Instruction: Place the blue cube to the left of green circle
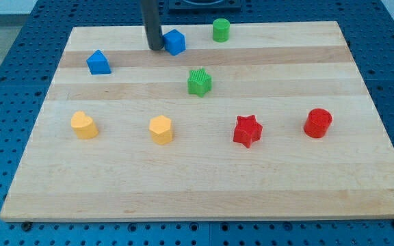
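The blue cube [175, 42] sits near the view's top, left of centre. The green circle, a short green cylinder [221, 30], stands to its right and slightly higher in the view, about a block's width of bare board between them. My tip [156, 48] is the lower end of the dark rod that comes down from the top edge. It rests right against the cube's left side.
A blue triangular block [98, 62] lies at the left. A green star [199, 82] sits below the cube. Two yellow blocks [84, 125] [161, 129], a red star [247, 130] and a red cylinder [317, 123] line the lower half of the wooden board [197, 184].
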